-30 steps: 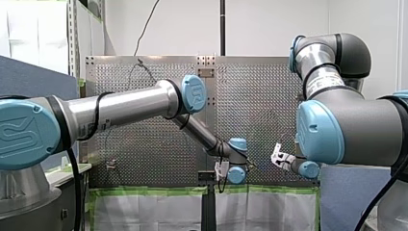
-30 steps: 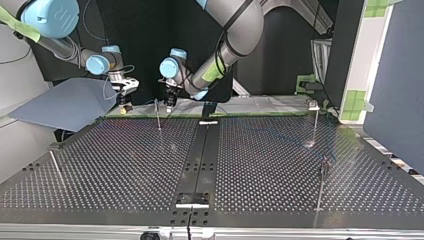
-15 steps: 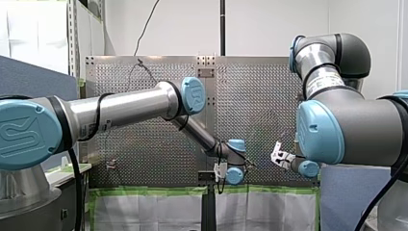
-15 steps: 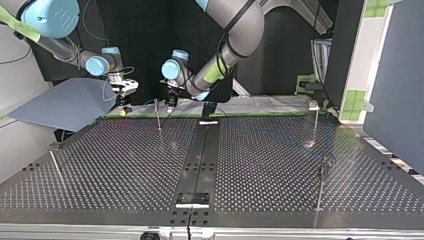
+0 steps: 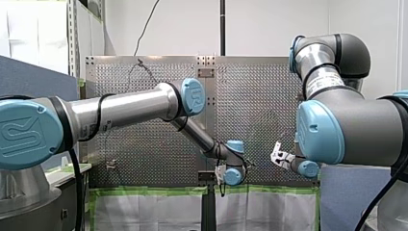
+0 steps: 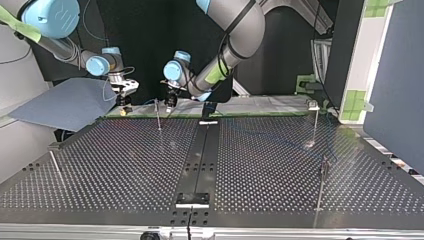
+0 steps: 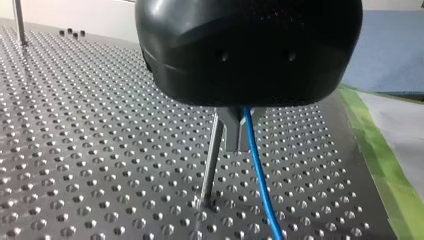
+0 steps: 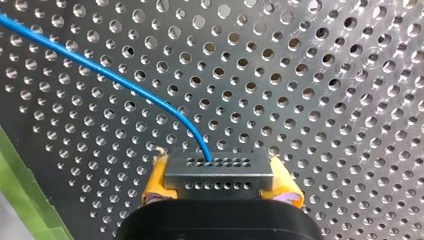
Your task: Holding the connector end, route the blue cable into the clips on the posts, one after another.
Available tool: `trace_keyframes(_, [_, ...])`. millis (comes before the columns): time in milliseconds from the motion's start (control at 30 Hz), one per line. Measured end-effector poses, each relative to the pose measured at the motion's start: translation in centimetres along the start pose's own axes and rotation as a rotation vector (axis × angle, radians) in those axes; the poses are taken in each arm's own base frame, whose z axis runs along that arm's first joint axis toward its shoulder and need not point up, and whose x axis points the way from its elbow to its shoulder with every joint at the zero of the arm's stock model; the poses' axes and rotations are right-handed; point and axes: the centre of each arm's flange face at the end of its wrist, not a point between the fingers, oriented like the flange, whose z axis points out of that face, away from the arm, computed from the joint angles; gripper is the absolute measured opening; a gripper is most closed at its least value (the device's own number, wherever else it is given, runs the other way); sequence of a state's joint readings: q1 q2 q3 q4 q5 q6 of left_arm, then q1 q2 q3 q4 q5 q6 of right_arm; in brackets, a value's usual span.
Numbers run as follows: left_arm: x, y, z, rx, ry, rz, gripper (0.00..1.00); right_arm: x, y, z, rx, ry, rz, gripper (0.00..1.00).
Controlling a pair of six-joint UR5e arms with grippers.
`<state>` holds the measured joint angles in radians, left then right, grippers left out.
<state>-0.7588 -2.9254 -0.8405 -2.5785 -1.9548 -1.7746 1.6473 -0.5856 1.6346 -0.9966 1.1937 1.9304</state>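
Fingers: right gripper [image 8: 220, 192] has its yellow pads [image 8: 155, 182] clamped on the connector [image 8: 219, 170]. The left gripper [image 7: 237, 135] looks closed on the blue cable [image 7: 257, 175], which runs on over the table [image 7: 75, 150]. Top view: post [image 6: 158, 116] at the table's 11 o'clock, left gripper at its 3, right gripper at its 9. Risks, my judgement: the left fingers sit just beside the post, so a sideways slip could knock it. If pulled taut, the cable might ride past the clip or twist the connector in the pads.
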Motion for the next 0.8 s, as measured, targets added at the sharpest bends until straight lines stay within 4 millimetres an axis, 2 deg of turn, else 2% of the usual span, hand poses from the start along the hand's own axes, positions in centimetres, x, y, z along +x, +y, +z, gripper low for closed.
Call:
trace_keyframes(367, [-0.3,1.5,0.9,-0.019,-0.011,-0.03,0.0,0.4,0.3,0.4,-0.006,0.021,-0.005,0.0])
trace_keyframes(800, [-0.9,1.8,1.5,-0.036,-0.058,-0.039,0.0,1.1,0.8,1.1,-0.013,0.054,-0.019,0.0])
